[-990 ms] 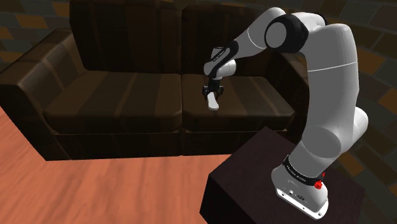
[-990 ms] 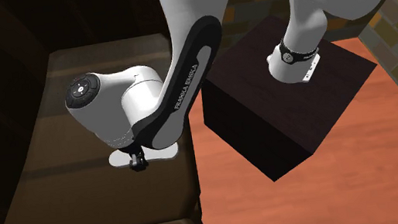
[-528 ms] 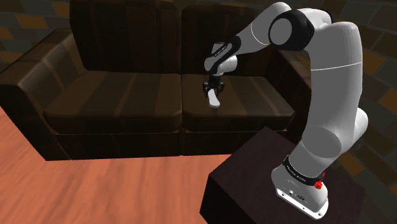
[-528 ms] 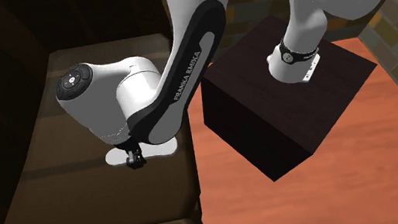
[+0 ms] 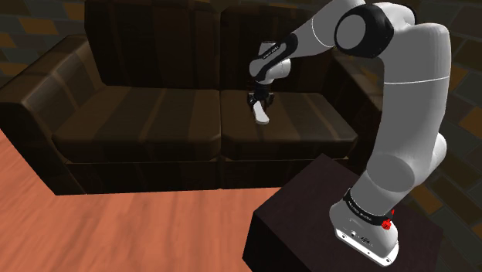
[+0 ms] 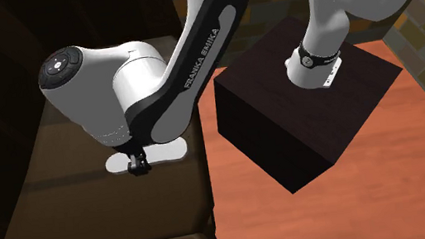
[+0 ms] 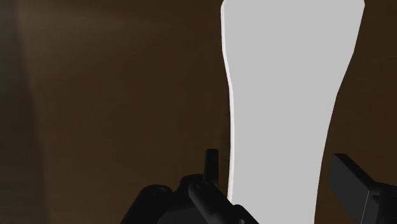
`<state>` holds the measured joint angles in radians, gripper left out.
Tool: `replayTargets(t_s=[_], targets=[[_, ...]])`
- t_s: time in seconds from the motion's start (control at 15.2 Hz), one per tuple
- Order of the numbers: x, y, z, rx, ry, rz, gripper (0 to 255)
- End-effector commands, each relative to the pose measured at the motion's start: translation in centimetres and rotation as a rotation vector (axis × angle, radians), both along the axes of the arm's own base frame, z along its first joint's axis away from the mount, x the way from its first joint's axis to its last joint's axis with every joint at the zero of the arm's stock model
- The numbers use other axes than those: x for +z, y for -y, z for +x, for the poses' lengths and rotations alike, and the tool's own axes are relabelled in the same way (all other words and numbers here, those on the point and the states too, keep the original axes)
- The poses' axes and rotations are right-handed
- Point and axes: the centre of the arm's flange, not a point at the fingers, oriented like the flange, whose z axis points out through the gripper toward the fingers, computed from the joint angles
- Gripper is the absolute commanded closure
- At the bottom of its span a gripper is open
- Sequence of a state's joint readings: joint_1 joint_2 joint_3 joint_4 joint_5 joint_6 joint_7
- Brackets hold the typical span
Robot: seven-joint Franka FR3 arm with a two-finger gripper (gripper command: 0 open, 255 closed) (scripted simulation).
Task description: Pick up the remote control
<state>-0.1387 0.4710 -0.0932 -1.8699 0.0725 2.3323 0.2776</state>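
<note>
okay, nearest me is the dark stand (image 5: pixel 297 212) with the arm's base on top, and reddish wood floor (image 5: pixel 116 232) runs off to the shoulder view's left. the white arm (image 5: pixel 405 116) climbs from the stand, folds over high up and reaches out and down to the brown sofa (image 5: pixel 139 116), since that's where the target is.

following it out, the wrist points steeply down over the seat cushion (image 5: pixel 309 116) on the shoulder view's right, on the side nearer the middle seam. the remote control (image 7: pixel 286 83), drawn as a plain pale slab, is right there under the hand.

on the wrist view the jaws are pinching the remote control, one jaw against each long edge. they grip across the narrow width and toward one end, so most of it sticks out ahead of the hand. that makes sense, as the narrow way is the only way it fits.

in the shoulder view it hangs tilted below the hand. i read it as just off the cushion, though i can't tell the gap for sure.

my call is that the grasp is made and the lift is the step in hand. held off-centre like that it could pivot, so i'd raise it straight and slow.

beyond it are the sofa's backrest (image 5: pixel 154 39) and a patterned wall (image 5: pixel 463 85).
</note>
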Motion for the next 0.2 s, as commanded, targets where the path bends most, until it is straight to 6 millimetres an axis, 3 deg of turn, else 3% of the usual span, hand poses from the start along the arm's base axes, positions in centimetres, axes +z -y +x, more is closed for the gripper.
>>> replayTargets(t_s=[0.0,0.13], targets=[[1.12,0.01,0.04,0.0,0.0,0.0,255],[1.19,0.01,0.04,0.0,0.0,0.0,255]])
